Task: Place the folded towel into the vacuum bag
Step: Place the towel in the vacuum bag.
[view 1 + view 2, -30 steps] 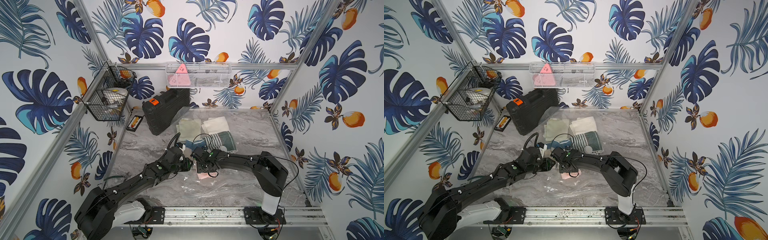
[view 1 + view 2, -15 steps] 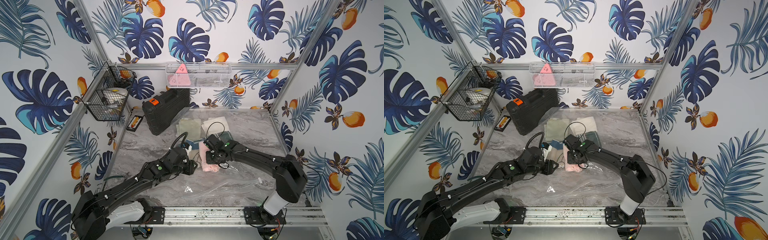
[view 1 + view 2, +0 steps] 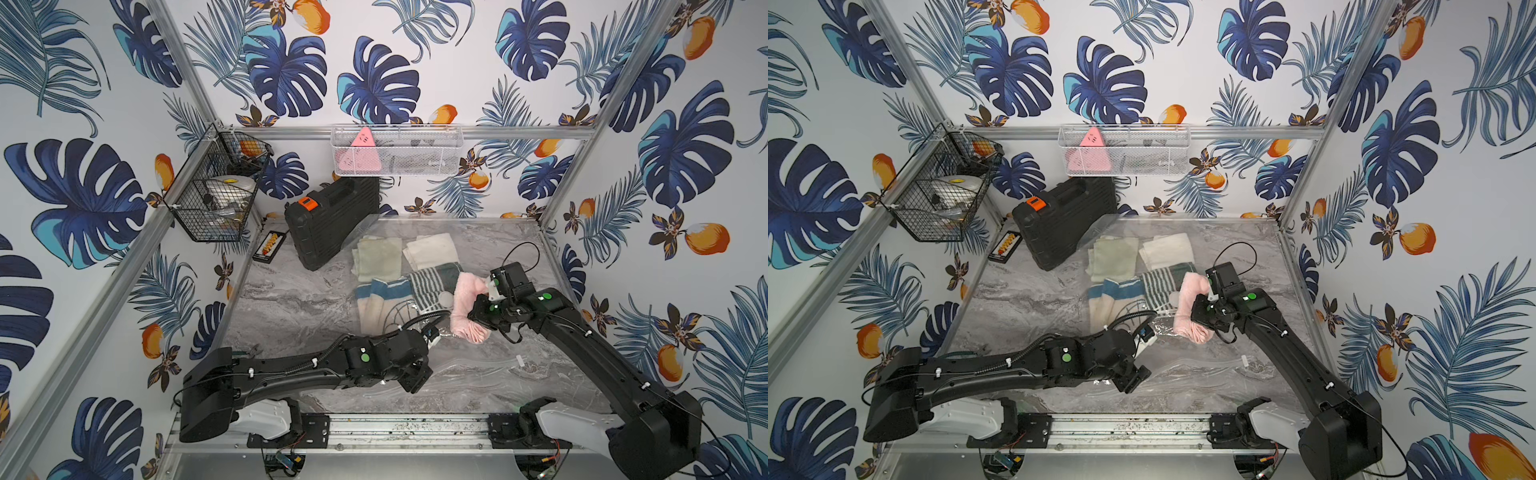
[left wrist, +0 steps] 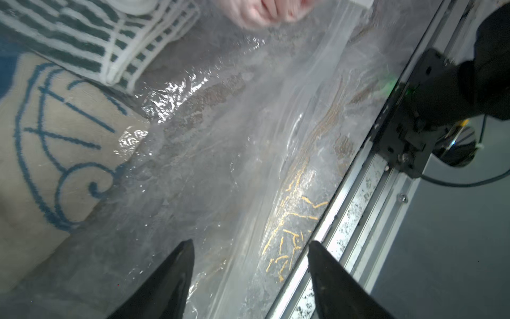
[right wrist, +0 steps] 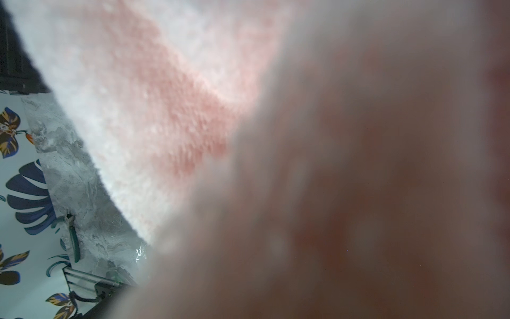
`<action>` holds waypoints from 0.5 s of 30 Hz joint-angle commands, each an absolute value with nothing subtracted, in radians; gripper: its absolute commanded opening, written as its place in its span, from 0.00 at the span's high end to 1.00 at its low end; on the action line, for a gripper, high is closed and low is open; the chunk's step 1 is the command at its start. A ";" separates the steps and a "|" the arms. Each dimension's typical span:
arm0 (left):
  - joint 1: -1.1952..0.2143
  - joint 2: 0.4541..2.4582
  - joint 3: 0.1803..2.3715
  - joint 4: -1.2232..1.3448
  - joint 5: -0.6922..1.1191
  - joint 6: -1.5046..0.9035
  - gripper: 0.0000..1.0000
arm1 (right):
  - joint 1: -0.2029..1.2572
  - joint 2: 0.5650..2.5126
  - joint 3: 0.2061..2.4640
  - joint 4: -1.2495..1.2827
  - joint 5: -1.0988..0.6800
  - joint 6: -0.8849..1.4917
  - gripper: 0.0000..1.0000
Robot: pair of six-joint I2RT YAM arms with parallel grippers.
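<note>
The folded towel [image 3: 464,305] [image 3: 1187,305] is pink and fluffy, and it hangs bent over above the right part of the vacuum bag [image 3: 478,368] [image 3: 1200,368]. My right gripper [image 3: 476,311] [image 3: 1198,309] is shut on it, fingers buried in the cloth. The pink pile [image 5: 165,82] fills the right wrist view. The bag is clear crinkly plastic spread flat on the marble table. My left gripper [image 3: 415,380] [image 3: 1133,380] [image 4: 249,243] hovers open over the bag's near zip strip [image 4: 276,193], nothing between its fingers.
Several folded towels lie under the plastic: pale green [image 3: 378,257], cream [image 3: 430,249], striped [image 3: 432,286], blue-and-beige [image 3: 380,305]. A black case [image 3: 332,224] stands at the back left. A wire basket [image 3: 216,199] hangs on the left wall. The metal rail [image 3: 415,428] runs along the front.
My right gripper has shut on the pink towel and carried it up and to the right. My left gripper has opened and drawn back toward the bag's front edge.
</note>
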State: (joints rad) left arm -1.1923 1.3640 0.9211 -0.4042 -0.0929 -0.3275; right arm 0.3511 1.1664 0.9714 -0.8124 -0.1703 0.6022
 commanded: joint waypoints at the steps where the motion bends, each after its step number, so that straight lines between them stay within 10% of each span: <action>1: -1.242 1.431 0.953 -0.469 -0.153 -0.250 0.29 | 0.310 1.137 0.958 -0.851 -0.223 0.571 0.91; 15: -1.276 1.669 1.024 -0.356 -0.278 -0.146 0.31 | 0.260 1.033 0.923 -0.959 -0.292 0.591 0.91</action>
State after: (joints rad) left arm -1.2758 1.6512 1.0092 -0.4202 -0.2474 -0.1810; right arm 0.2604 1.0515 0.9295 -0.8974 -0.2779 0.5846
